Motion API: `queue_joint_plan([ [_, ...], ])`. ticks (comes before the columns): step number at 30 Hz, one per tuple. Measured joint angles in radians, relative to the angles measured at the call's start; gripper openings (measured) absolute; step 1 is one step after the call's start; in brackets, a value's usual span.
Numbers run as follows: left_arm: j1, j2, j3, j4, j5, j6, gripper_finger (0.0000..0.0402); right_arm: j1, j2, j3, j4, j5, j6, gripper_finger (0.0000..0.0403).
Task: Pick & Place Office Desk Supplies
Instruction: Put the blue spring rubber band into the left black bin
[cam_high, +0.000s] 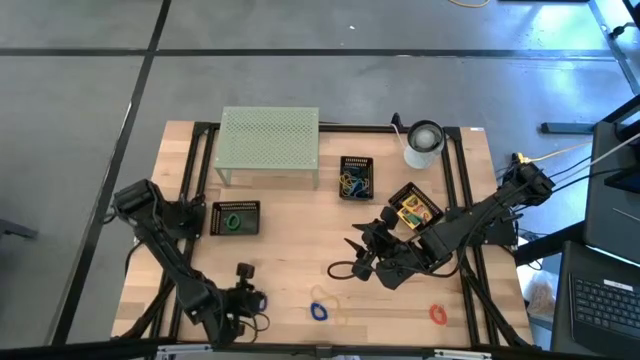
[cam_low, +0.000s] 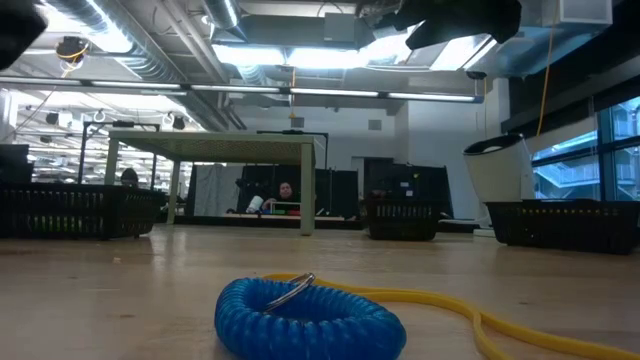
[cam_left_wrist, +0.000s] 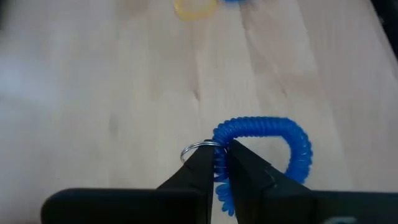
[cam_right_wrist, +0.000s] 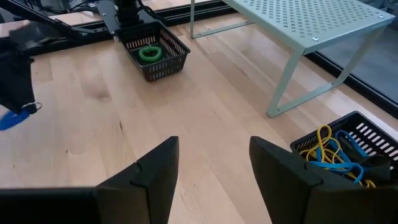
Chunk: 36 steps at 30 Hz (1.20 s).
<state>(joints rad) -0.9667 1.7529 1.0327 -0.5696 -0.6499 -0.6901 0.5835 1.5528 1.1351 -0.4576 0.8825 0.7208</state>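
My left gripper is near the table's near edge, shut on a blue coil loop clip; the right wrist view shows that clip far off. A second blue loop clip lies flat on the table over a thin yellow band, right in front of the low camera. A red loop clip lies near the near edge. My right gripper is open above bare wood mid-table and touches nothing. My left gripper pinches the blue coil loop clip between its two fingers at the coil's end beside the metal ring. The rest of the loop sticks out ahead of the fingers. Whether it is clear of the table I cannot tell.
A black basket holds a green loop clip. A second basket holds yellow and blue bands. A third holds yellow boxes. The pale-green mesh stand and a white bin stand by the far edge.
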Motion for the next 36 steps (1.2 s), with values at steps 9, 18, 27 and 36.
queue_joint_plan([
  [9,0.159,-0.053,0.013,0.288,-0.129,0.309,0.0025,-0.001,0.0,0.0,0.0,-0.003,-0.003,0.0198],
  [18,0.311,-0.091,0.014,0.907,-0.063,0.803,0.0024,-0.001,0.0,0.0,0.0,-0.008,0.002,0.0198],
  [27,0.307,-0.094,0.014,1.399,-0.005,1.264,0.0024,-0.001,0.0,0.0,0.0,-0.008,0.005,0.0198],
  [36,0.308,-0.095,0.015,1.36,-0.101,1.166,0.0024,-0.002,0.0,0.0,0.001,0.023,0.005,0.0198],
])
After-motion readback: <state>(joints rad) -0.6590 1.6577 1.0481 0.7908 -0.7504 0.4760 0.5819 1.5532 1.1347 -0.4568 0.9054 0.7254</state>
